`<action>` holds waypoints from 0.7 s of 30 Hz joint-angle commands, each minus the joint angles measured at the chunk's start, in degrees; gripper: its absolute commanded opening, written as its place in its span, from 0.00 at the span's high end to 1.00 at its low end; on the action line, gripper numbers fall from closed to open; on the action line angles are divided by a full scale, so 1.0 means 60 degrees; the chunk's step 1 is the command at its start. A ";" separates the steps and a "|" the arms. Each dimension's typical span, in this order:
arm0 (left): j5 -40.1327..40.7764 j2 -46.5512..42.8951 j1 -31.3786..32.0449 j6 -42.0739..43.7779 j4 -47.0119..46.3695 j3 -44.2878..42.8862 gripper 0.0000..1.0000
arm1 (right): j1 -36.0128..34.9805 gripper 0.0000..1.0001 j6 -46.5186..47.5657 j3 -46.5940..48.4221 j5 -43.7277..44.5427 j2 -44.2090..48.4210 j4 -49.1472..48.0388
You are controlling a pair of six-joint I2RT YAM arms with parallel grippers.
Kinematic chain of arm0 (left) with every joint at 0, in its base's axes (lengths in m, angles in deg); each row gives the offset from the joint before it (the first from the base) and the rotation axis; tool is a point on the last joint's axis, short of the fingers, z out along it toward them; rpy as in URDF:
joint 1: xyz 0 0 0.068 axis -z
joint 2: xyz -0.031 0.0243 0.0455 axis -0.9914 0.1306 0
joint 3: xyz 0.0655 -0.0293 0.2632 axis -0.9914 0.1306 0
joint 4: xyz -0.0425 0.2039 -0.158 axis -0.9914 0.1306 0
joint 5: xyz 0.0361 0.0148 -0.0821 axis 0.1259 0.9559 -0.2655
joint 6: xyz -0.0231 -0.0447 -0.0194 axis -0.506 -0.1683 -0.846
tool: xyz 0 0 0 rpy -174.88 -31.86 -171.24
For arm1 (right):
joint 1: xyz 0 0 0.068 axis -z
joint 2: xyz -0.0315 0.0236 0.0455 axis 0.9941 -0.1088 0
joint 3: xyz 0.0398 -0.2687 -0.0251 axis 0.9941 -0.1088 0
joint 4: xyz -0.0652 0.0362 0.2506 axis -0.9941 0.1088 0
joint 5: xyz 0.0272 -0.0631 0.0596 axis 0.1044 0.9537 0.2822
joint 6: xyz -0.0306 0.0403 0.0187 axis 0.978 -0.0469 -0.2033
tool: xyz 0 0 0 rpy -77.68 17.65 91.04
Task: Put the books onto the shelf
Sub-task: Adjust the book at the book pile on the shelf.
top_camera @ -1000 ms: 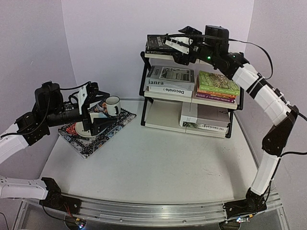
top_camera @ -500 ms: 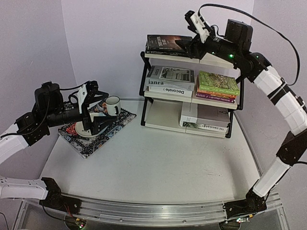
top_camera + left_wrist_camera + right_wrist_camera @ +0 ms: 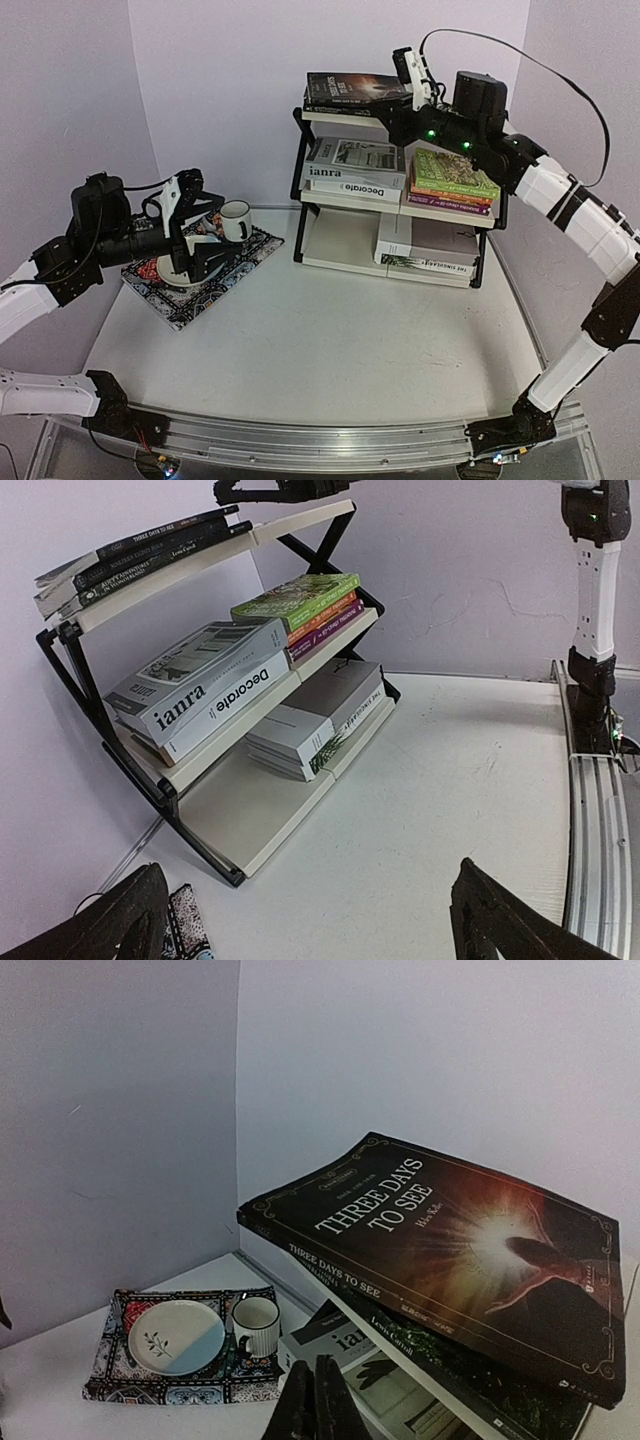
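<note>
The shelf (image 3: 335,240) stands at the back of the table with books on all three tiers. Dark novels (image 3: 345,90) lie on the top tier, with "Three Days to See" (image 3: 450,1240) uppermost. Grey-white "ianra" and "Decorate" (image 3: 355,172) share the middle tier with a green, orange and purple stack (image 3: 455,180). White books (image 3: 430,250) rest on the bottom tier. My right gripper (image 3: 404,62) hovers above the top tier just right of the novels, shut and holding nothing (image 3: 312,1400). My left gripper (image 3: 205,225) hangs open over the placemat, facing the shelf (image 3: 250,800).
A patterned placemat (image 3: 200,275) lies at the left with a plate (image 3: 175,1335) and a white mug (image 3: 236,220) on it. A metal rail (image 3: 320,440) runs along the near table edge. Purple walls close in at the back and on both sides.
My right gripper has lifted off the top-tier novels, drawn back to the right and closed. The novels stay on the shelf. The left arm has not moved.
</note>
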 commanded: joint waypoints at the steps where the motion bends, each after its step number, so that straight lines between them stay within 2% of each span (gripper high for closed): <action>1: 0.0169 -0.0266 -0.0009 -0.0198 -0.0405 0.0120 0.00 | 0.0043 1.00 -0.1309 0.0399 0.0585 -0.0132 -0.1082; 21: 0.0487 -0.0513 -0.0009 -0.0106 -0.0400 0.0352 0.00 | 0.0043 1.00 -0.1421 0.1482 0.0804 -0.1602 -0.1227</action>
